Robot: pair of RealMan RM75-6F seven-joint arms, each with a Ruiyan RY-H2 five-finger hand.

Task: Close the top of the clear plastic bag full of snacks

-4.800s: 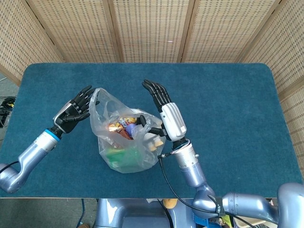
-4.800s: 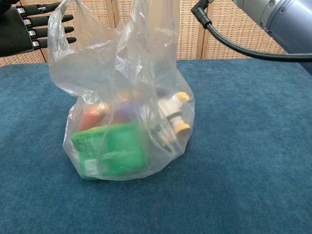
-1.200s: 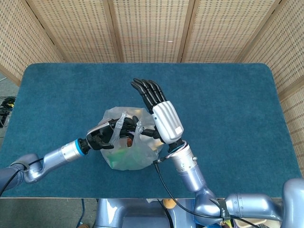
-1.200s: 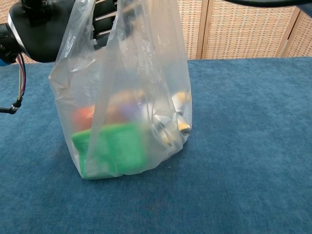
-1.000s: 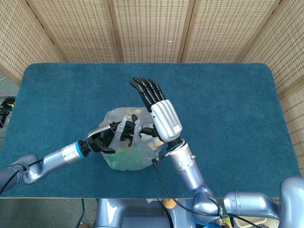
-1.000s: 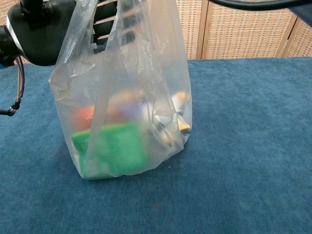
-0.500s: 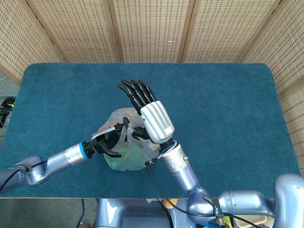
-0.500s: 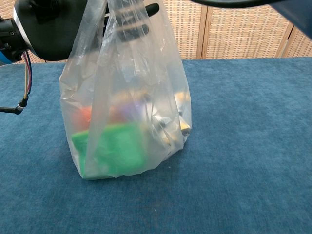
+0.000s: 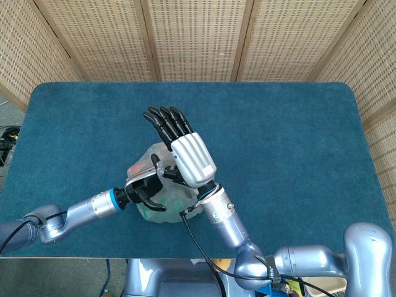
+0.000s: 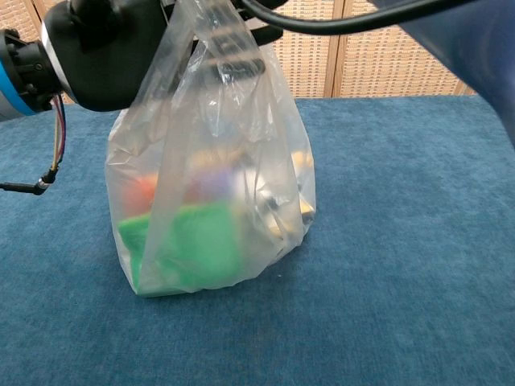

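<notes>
The clear plastic bag [image 10: 241, 161] stands upright on the blue table [image 9: 297, 136], with a green packet [image 10: 197, 249] and other snacks inside. Its top is gathered into a narrow neck. My left hand [image 9: 143, 187] grips that neck from the left, and in the chest view the left hand [image 10: 105, 48] sits at the bag's upper left. My right hand [image 9: 185, 154] hovers directly over the bag [image 9: 143, 162] with its fingers straight and spread, covering only its right part in the head view. Its thumb sticks out to the left of the palm.
Woven screen panels [image 9: 198, 37] wall in the table's far side and both ends. My right forearm [image 10: 459, 40] and a black cable [image 10: 322, 24] cross the top of the chest view. Blue cloth surrounds the bag on every side.
Both hands have come together at the bag, its open mouth drawn into a tight neck. My right hand has slid left over the bag, and my left hand has tightened around the gathered plastic.
</notes>
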